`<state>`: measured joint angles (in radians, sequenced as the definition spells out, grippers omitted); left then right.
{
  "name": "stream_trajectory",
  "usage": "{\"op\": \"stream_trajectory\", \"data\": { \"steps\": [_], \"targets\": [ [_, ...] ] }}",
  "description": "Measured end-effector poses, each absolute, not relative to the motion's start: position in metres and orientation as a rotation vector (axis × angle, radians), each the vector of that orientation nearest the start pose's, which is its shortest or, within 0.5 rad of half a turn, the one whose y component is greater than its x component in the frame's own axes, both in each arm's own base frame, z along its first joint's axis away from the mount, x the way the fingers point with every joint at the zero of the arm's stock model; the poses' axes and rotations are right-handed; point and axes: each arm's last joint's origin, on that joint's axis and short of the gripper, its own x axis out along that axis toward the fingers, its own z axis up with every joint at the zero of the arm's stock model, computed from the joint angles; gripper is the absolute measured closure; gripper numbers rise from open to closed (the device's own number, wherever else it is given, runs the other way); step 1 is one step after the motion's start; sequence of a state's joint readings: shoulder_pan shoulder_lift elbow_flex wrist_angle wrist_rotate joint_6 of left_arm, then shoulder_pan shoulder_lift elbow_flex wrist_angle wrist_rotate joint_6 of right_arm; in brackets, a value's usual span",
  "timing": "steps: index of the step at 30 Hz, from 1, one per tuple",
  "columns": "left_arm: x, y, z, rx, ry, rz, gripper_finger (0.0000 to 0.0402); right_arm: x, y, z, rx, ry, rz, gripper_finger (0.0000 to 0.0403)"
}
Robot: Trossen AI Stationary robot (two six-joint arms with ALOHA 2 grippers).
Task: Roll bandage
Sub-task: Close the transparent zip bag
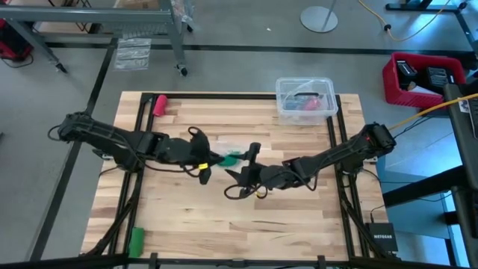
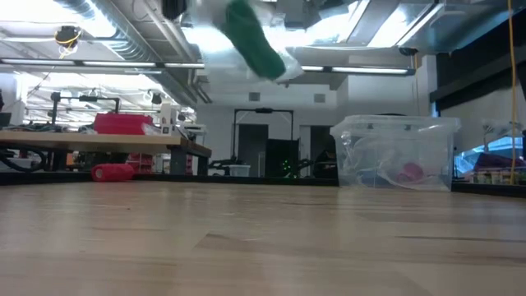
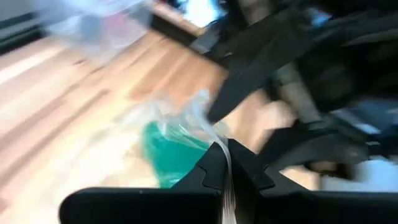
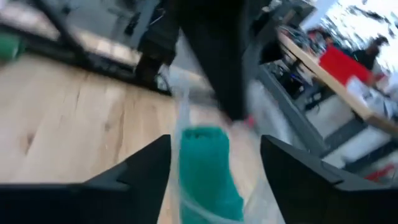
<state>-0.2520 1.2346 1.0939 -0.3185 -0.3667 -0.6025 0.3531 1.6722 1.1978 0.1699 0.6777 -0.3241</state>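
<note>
Above table, left gripper point(image 3: 225, 163) pinches bandage point(image 3: 168, 151) (plastic-wrapped).

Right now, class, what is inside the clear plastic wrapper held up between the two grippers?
Inside the clear plastic wrapper sits the teal-green bandage. The left gripper pinches the wrapper shut; the right gripper stands open around it. The bandage's far end is hidden.

Both arms reach in over the middle of the table, wrists close together. The left gripper point(image 3: 225, 163) has its fingers pinched tight together, tips touching. The right gripper point(image 4: 214, 168) faces it from the other side, its two fingers point(image 4: 149, 165) spread wide apart.
</note>
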Motion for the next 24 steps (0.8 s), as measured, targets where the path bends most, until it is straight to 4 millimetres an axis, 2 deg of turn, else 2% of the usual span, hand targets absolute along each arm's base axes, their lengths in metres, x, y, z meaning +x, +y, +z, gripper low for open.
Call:
{"op": "stream_trajectory", "data": {
  "steps": [3,7,12,15,18,21,24],
  "targets": [
    [0.261,-0.050,0.330,-0.446,0.439,0.291,0.0399,0.361,0.116,0.289,-0.362,0.291,-0.337,0.0142],
    [0.260,-0.047,0.327,-0.434,0.473,0.313,0.0399,0.359,0.122,0.296,-0.339,0.342,-0.311,0.0138],
    [0.259,-0.053,0.327,-0.424,0.495,0.252,0.0399,0.336,0.139,0.312,-0.392,0.518,-0.195,0.0150],
    [0.258,-0.061,0.327,-0.408,0.514,0.180,0.0399,0.317,0.135,0.302,-0.400,0.642,-0.197,0.0164],
    [0.255,-0.070,0.327,-0.374,0.527,0.132,0.0399,0.301,0.125,0.287,-0.388,0.668,-0.210,0.0183],
    [0.254,-0.078,0.328,-0.354,0.523,0.099,0.0399,0.290,0.114,0.272,-0.319,0.572,-0.203,0.0201],
    [0.253,-0.084,0.328,-0.324,0.515,0.066,0.0399,0.289,0.105,0.256,-0.233,0.414,-0.123,0.0212]
  ]
}}
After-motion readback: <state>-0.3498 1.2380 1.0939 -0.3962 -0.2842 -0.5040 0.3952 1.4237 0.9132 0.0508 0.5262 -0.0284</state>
